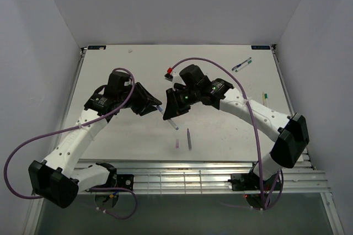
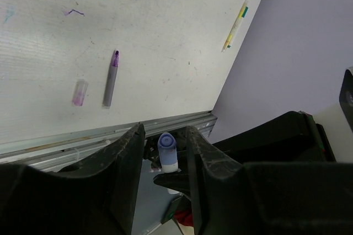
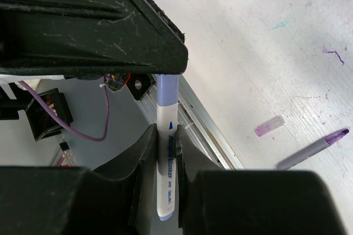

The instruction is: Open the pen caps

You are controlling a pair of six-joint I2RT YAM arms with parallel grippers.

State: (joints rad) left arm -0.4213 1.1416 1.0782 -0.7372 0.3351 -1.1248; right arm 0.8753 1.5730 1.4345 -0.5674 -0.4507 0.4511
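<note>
White table [image 1: 127,141], right hand [image 3: 165,149] clamps blue pen [image 3: 167,102], edges far

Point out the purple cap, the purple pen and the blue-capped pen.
purple cap [image 2: 80,92], left wrist view, its middle.
purple pen [image 2: 110,84], left wrist view, mid barrel.
blue-capped pen [image 3: 167,163], right wrist view, white barrel.
</note>
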